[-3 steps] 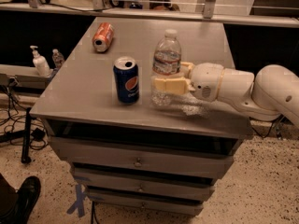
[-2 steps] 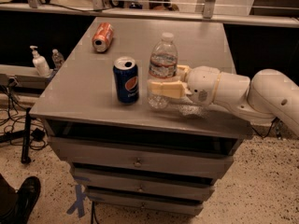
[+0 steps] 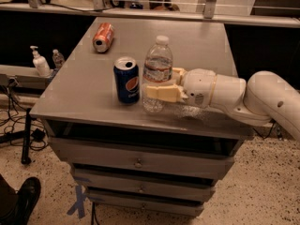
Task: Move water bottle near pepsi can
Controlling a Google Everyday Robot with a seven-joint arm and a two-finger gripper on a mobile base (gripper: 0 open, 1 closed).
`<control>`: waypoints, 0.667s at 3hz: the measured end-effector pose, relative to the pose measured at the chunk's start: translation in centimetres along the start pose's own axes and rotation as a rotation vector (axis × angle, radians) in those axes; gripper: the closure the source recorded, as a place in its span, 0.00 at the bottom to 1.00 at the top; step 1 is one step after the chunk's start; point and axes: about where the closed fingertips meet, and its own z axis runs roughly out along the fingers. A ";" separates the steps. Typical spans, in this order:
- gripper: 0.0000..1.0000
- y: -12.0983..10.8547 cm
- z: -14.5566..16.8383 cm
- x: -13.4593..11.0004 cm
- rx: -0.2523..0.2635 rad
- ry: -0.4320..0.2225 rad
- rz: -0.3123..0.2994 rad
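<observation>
The water bottle (image 3: pixel 157 69) is a clear ribbed plastic bottle with a white cap, standing upright on the grey cabinet top (image 3: pixel 197 46). The pepsi can (image 3: pixel 126 80), dark blue with a round logo, stands upright just left of the bottle with a small gap between them. My gripper (image 3: pixel 161 84) reaches in from the right on a white arm (image 3: pixel 243 97). Its tan fingers (image 3: pixel 161 93) are closed around the bottle's lower half.
An orange can (image 3: pixel 103 37) lies on its side at the back left of the cabinet top. A white pump bottle (image 3: pixel 40 63) and a tiny clear bottle (image 3: pixel 58 58) stand on a low shelf to the left. Drawers (image 3: pixel 136 161) face the front. A shoe (image 3: pixel 26 198) is at bottom left.
My gripper has carried the water bottle a little further left, closer to the pepsi can. The can has not moved.
</observation>
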 end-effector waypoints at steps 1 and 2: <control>0.82 0.3 0.1 0.3 -0.017 0.015 -0.008; 0.59 0.8 0.3 0.5 -0.048 0.025 -0.024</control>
